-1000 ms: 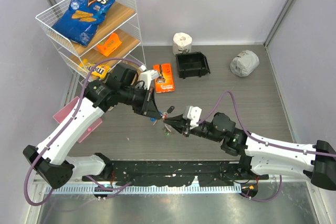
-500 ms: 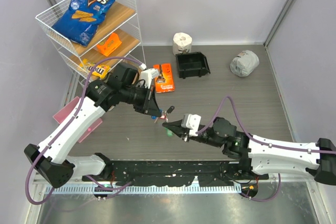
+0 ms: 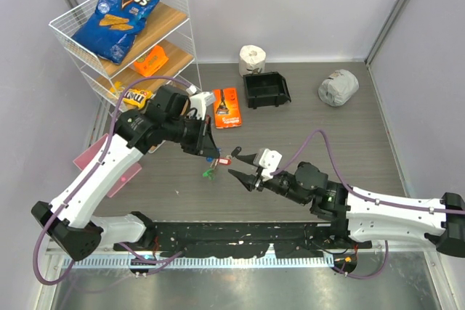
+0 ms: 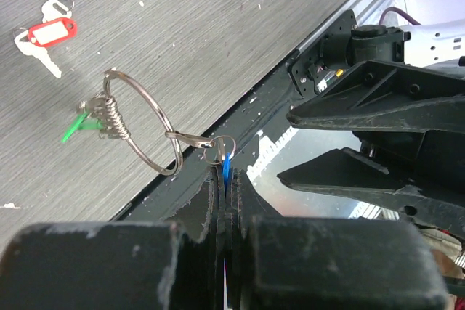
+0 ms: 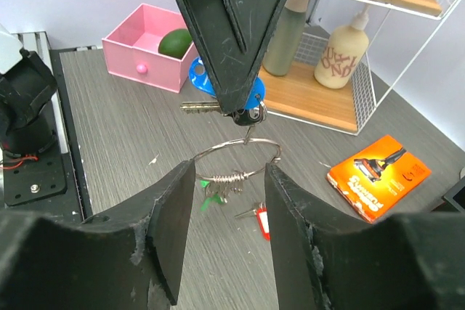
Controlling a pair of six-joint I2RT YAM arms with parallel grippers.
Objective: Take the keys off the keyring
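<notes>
Keys (image 4: 45, 34) four, keyring (image 4: 112, 117) one

Bright, even, diffuse light; shadows faint. Left wrist view: keyring (image 4: 112, 116) sharp, foreground below keyring dark and blurred, white glare on metal sheet (image 4: 280, 154) right of keyring.

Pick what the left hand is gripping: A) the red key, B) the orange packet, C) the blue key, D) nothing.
C: the left hand is shut on the blue key, with the ring hanging from it; the red key lies loose on the table.
</notes>
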